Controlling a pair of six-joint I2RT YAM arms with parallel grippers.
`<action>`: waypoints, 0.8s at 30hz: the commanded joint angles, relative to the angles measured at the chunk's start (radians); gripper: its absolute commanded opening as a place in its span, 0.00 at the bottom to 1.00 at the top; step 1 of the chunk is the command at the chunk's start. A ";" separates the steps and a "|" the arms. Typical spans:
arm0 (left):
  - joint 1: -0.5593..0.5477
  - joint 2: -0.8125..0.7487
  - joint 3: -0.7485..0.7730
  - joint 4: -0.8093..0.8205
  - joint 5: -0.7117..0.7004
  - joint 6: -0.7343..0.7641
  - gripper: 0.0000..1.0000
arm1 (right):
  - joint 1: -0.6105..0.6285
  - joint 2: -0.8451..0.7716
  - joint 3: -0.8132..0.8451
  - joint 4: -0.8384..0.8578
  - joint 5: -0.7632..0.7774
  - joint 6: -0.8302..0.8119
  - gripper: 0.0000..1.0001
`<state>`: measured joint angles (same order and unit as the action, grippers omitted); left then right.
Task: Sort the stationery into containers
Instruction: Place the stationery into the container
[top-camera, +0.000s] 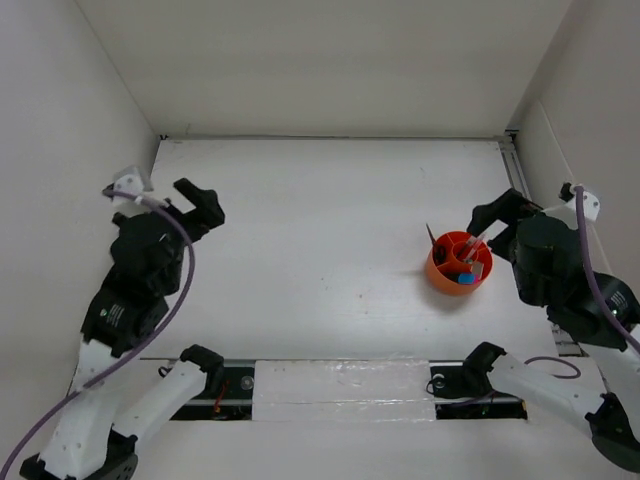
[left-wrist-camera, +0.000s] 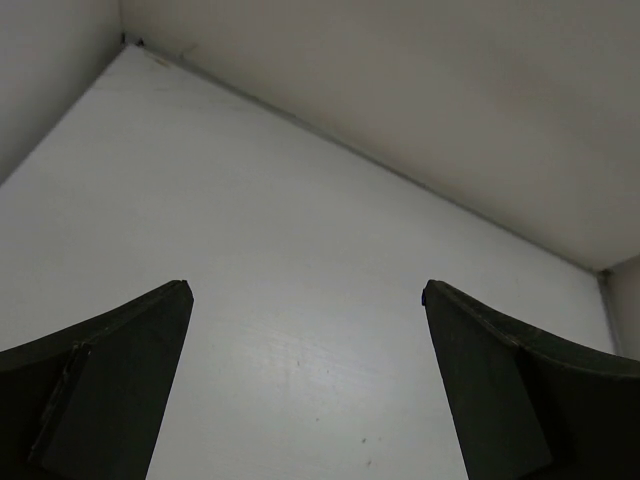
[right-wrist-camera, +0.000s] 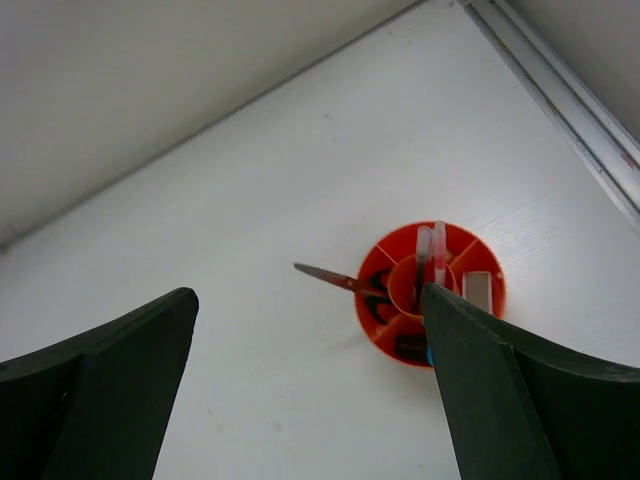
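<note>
The orange cup (top-camera: 445, 283) stands on the white counter (top-camera: 320, 220) toward its 3 o'clock side in the top view, well apart from the left arm. Inside its dividers the stationery is gathered: the black-handled scissors (right-wrist-camera: 330, 277) stand handle-down in a compartment at the cup's 9 o'clock in the right wrist view, the blade leaning out over the rim toward 9 o'clock. Two pens with pale (right-wrist-camera: 439, 250), translucent ends rise side by side from near the middle toward 12 o'clock. A pinkish-white piece (right-wrist-camera: 477, 288) lies in the compartment at 3 o'clock, and something blue (top-camera: 466, 278) shows at the cup's 5 o'clock in the top view (too small to name). The right gripper (top-camera: 497, 222) hangs high above the counter, toward the cup's 2 o'clock in the top view, released, jaws spread wide with nothing between them. The left gripper (top-camera: 200, 205) sits at the counter's 9 o'clock side, also released and holding nothing.
</note>
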<state>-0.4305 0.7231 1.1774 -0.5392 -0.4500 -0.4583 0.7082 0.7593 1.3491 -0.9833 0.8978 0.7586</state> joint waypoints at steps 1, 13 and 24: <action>-0.001 -0.109 0.082 -0.085 -0.168 -0.028 1.00 | 0.008 -0.098 0.057 -0.169 -0.132 -0.214 1.00; -0.001 -0.336 -0.002 -0.214 -0.096 -0.054 1.00 | 0.017 -0.426 0.292 -0.324 -0.188 -0.347 1.00; -0.001 -0.366 -0.016 -0.214 -0.096 -0.095 1.00 | 0.051 -0.466 0.301 -0.325 -0.166 -0.347 1.00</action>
<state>-0.4305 0.3492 1.1507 -0.7757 -0.5499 -0.5373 0.7441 0.2726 1.6463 -1.3033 0.7181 0.4358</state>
